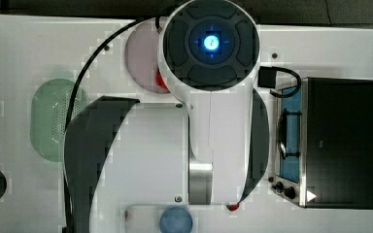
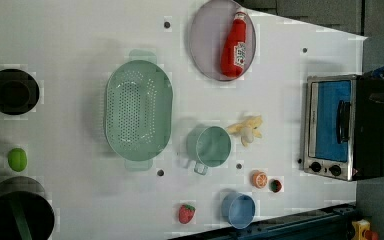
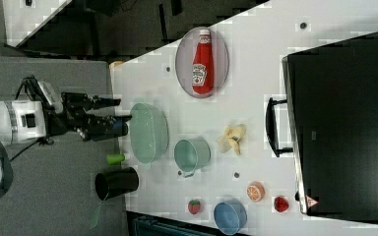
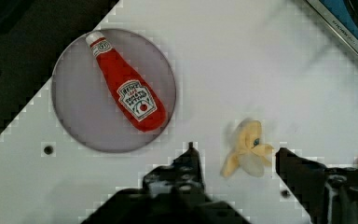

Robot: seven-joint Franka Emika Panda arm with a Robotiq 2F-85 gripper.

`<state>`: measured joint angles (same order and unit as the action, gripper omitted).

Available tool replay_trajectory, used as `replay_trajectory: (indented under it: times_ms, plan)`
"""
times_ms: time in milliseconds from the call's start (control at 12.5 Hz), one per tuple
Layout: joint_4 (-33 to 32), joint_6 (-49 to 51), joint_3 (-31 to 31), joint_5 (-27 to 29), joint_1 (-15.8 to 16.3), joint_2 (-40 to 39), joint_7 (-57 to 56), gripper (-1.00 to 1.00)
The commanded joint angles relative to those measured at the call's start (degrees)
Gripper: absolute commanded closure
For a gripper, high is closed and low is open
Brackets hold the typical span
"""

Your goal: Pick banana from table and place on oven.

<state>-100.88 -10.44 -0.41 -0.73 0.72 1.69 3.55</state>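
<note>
The banana [image 2: 247, 130], pale cream-yellow and partly peeled, lies on the white table [image 2: 70, 50] between the green cup [image 2: 211, 146] and the oven [image 2: 345, 127]. The right view has the banana [image 3: 232, 137] just in front of the oven [image 3: 344, 123] door handle. My gripper [image 3: 120, 110] is open and hangs high above the table, holding nothing. In the wrist view the banana [image 4: 247, 149] sits between the two dark fingers of the gripper [image 4: 235, 161], far below them. The arm covers the middle of the table [image 1: 29, 48] in the top view, beside the oven [image 1: 340, 143].
A ketchup bottle [image 2: 235, 45] lies on a pink plate [image 2: 205, 40]. A green colander [image 2: 137, 112], blue cup [image 2: 240, 210], orange slice [image 2: 259, 179], two strawberries [image 2: 186, 213], a lime [image 2: 17, 159] and black cups [image 2: 12, 91] stand around the table.
</note>
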Motion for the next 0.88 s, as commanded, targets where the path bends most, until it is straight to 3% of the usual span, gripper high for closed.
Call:
replay_trajectory:
  times_ms: [80, 240, 560, 880]
  plan:
    - [-10.64, 10.35, -0.85, -0.25, -1.85, 20.96, 2.45, -0.6]
    - [-10.64, 10.35, -0.82, -0.25, -1.85, 20.95, 2.45, -0.99]
    - [-12.1, 9.99, -0.79, -0.25, -1.85, 19.71, 2.45, -1.0]
    - [-17.42, 2.95, -0.71, -0.25, -1.82, 14.3, 2.45, -1.0]
